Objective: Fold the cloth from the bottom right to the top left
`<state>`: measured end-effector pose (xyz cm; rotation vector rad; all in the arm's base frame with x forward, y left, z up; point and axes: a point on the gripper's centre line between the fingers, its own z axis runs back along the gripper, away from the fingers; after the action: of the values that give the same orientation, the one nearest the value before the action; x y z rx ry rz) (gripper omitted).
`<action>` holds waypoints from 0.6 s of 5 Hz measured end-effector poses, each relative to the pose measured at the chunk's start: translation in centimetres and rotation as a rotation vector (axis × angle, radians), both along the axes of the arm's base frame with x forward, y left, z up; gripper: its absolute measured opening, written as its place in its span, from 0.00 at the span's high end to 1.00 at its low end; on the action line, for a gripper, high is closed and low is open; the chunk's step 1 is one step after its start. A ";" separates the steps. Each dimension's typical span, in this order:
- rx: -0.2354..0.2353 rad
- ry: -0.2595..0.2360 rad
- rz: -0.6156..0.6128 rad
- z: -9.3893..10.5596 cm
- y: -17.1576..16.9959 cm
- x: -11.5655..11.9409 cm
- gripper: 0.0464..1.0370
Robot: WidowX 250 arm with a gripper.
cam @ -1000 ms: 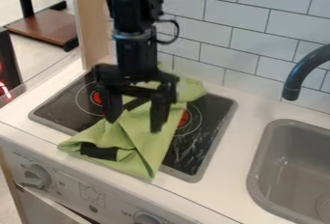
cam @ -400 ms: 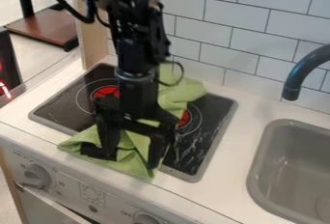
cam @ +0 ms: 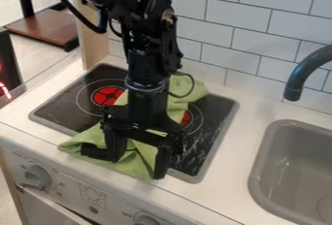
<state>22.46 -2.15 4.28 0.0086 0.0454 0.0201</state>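
Green fabric marks the workpiece: a rumpled cloth (cam: 139, 156) lies diagonally across the black cooktop (cam: 210, 132), from its rear right area to its front edge, with the front end lapping over the rim.

Gripper state: the black two-finger gripper (cam: 136, 166) hangs over the cooktop's front edge with its fingers spread wide. Cloth shows between them; nothing is visibly clamped. One fingertip is beside the front corner of the cloth; contact cannot be confirmed.

Step in hand, as judged: pick up the bottom right corner. The fold itself remains to be made.

Procedure:
1. Centre the fingers on the corner before closing. A wide closing stroke across the creases would probably bunch several layers.
2. Lower until the tips just meet the fabric. Do not press against the cooktop; hard contact could drag the cloth.
3. Close slowly and confirm a pinch of the top layer.
4. Lift slightly, then carry low toward the cooktop's rear left.

Caution: thin, limp fabric may slip from a shallow pinch.
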 end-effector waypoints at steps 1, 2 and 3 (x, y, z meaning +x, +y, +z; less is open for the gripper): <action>-0.018 0.016 -0.013 -0.4 -0.6 0.5 0.04; -0.006 0.007 -0.022 -0.6 -0.9 0.9 0.04; 0.022 0.019 -0.028 -1.6 -0.7 1.2 0.04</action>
<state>23.66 -2.89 2.72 0.0313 0.0637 -0.0070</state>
